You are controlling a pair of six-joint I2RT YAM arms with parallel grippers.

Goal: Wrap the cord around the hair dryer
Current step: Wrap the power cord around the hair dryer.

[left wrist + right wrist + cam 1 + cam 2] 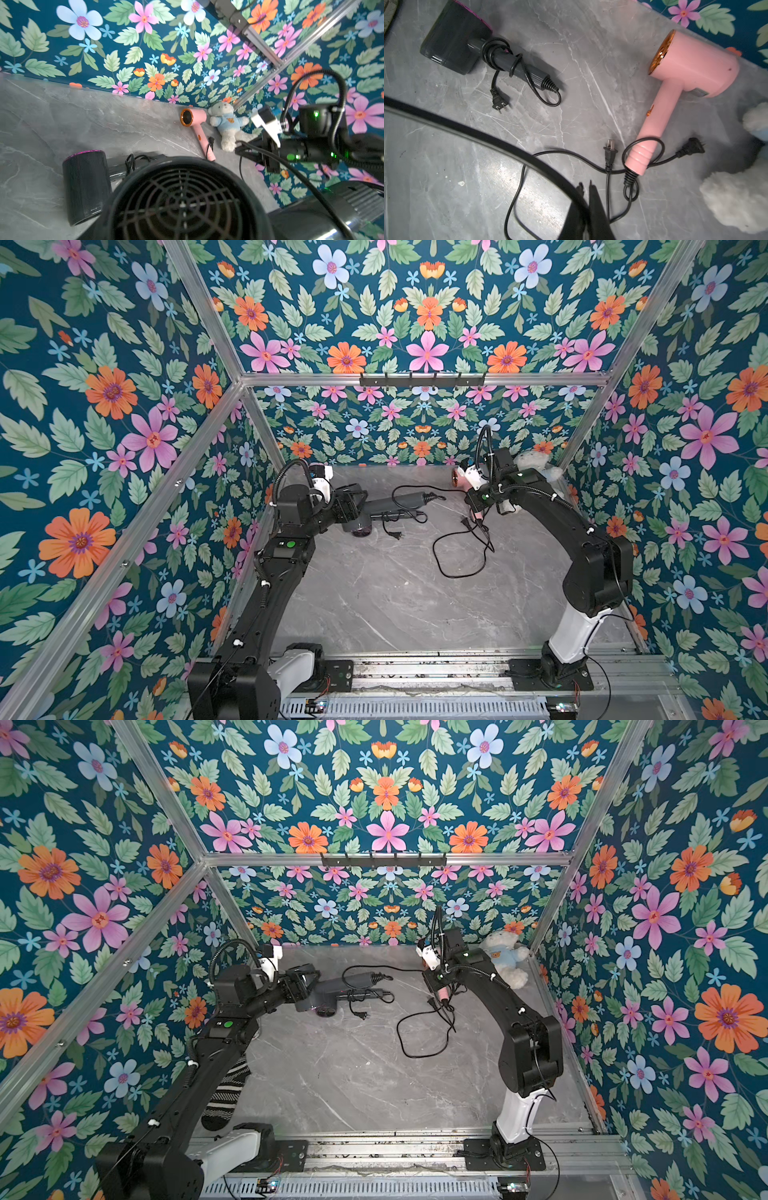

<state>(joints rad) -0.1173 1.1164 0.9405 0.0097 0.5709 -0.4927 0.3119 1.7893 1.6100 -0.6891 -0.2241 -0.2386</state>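
While the grey hair dryer [395,502] sits clamped by its head in my left gripper [358,502], seemingly lifted above the bench [374,605], its cord [467,129] runs, not yet wound, to my right gripper [586,187], which is pressed together on it. Beyond, slack strands and a plug [609,150] cross beside the handle of the pink dryer [691,66]; winding could snag there and drag that dryer. Only the right wrist view shows this crossing clearly; the top views half hide it behind my arm. The left wrist view is partly filled by the rear grille [182,199], with handle and cord visible.
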